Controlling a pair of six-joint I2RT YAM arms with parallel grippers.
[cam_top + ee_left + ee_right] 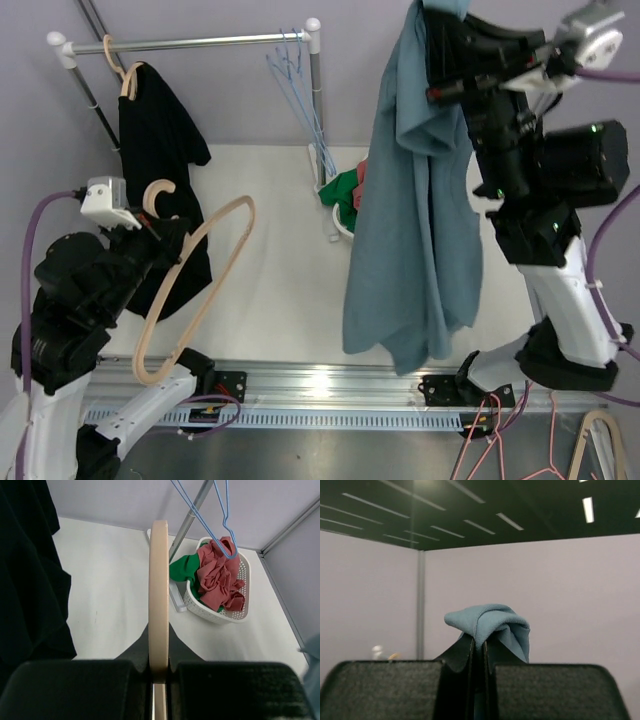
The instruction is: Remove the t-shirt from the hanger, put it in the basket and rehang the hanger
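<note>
A blue-grey t-shirt (415, 210) hangs in the air at the right, free of any hanger. My right gripper (440, 25) is shut on its top; a bunched fold of the t-shirt (492, 622) pokes up between the fingertips (465, 652) in the right wrist view. My left gripper (175, 235) is shut on a bare pale wooden hanger (205, 285), held over the table's left side. In the left wrist view the hanger (159, 595) runs edge-on straight up from between the jaws.
A black shirt (160, 150) hangs on another wooden hanger on the white rail (190, 42) at the back left. Blue wire hangers (300, 90) hang by the rail's right post. A white basket (220, 610) holds red and green clothes. Pink wire hangers (500, 440) lie at the bottom right.
</note>
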